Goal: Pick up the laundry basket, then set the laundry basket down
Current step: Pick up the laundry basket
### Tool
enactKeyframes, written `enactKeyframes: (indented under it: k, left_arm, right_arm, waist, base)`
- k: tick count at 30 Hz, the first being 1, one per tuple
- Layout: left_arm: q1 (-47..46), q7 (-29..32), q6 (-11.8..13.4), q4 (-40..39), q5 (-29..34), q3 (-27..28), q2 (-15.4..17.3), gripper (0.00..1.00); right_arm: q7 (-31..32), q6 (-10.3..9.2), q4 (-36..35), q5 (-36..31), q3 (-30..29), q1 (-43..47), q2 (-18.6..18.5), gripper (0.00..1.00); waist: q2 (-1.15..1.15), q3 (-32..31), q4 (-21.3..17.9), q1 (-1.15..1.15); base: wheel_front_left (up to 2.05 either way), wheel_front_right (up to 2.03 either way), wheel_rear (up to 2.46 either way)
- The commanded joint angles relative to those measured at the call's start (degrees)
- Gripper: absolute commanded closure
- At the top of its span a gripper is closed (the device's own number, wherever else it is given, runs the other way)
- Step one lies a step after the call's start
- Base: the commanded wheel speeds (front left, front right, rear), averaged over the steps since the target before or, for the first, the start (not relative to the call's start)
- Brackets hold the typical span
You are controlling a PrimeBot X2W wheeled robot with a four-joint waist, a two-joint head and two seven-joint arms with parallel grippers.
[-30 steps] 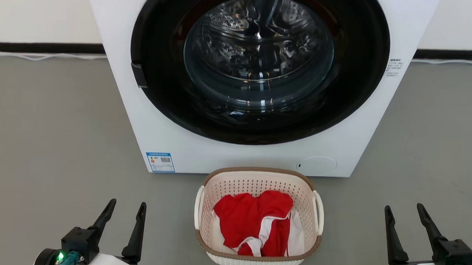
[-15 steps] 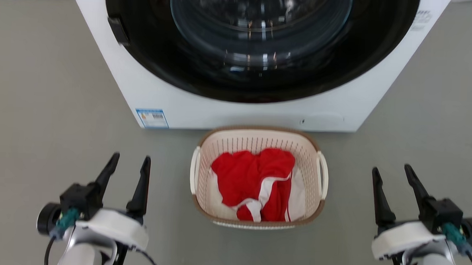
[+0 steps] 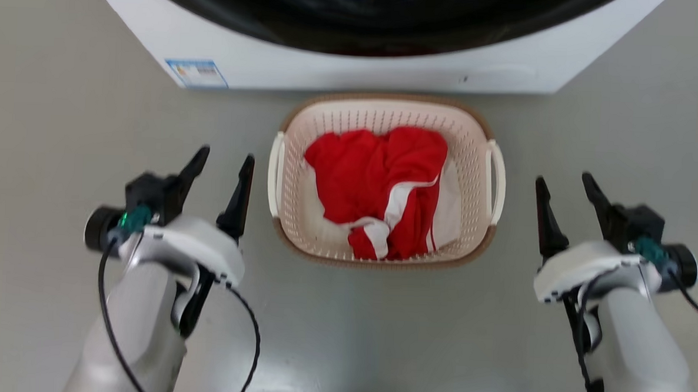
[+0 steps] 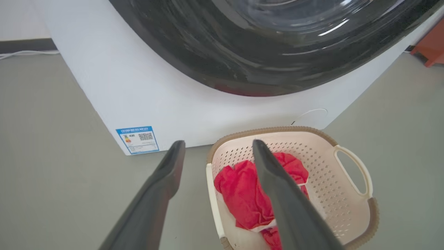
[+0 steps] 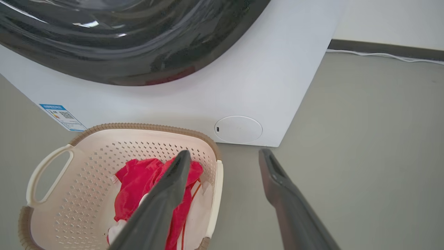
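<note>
Approach seems the step in hand: the small cream-white perforated plastic laundry basket (image 3: pixel 382 116) with its brown woven-look rim stands on the grey floor (image 3: pixel 63 119), just in front of the white front-loading washer (image 3: pixel 331 71). A crumpled red and white garment (image 3: pixel 373 173) lies inside it, and it is not yet lifted. To do this well, each arm should swing inward so that one finger slips through the white loop on its own side, the left loop handle (image 3: pixel 274 172) and the right loop handle (image 3: pixel 497 182). Both should close at the same height, so that the basket rises level and the garment does not spill. The lift should go straight up, clear of the washer's front.

The left pincer (image 3: pixel 226 154) is spread wide, holds nothing, and sits just beside the left loop handle without touching it. In the left wrist view its inner finger (image 4: pixel 277 187) crosses the sight of the basket, above it rather than against it, as far as I can tell. The right pincer (image 3: pixel 563 178) is equally wide and empty, a little further off from the right loop handle.
</note>
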Motion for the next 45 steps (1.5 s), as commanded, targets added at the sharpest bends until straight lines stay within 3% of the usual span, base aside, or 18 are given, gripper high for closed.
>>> enactKeyframes:
  k: [1,10,20,45]
  left_arm:
    - [-2.0,-0.3,-0.1,0.2,-0.2,1.1,1.3,0.00]
    - [-13.5,0.0,-0.1,13.7,-0.2,-2.1,0.9,0.00]
    - [-21.1,-0.2,-0.1,22.9,-2.3,-5.1,-0.3,0.00]
    - [-30.5,-0.3,-0.1,27.2,-1.1,-7.5,-0.6,0.00]
  right_arm:
    - [-0.4,0.35,0.2,-0.8,1.5,-1.4,0.2,0.00]
    - [0.7,0.35,11.4,-3.8,1.3,-11.5,0.5,0.00]
    - [-0.3,0.35,18.0,-3.4,4.0,-17.4,0.6,0.00]
    - [-0.6,0.35,19.6,-0.8,10.1,-25.5,0.6,0.00]
  waist:
    - [0.00,4.2,-0.2,0.00]
    - [0.00,12.3,-1.2,0.00]
    - [0.00,17.0,-1.4,0.00]
    - [0.00,27.4,-1.5,0.00]
  base:
    - [0.00,0.00,0.00]
    - [0.00,0.00,0.00]
    - [0.00,0.00,0.00]
    - [0.00,0.00,0.00]
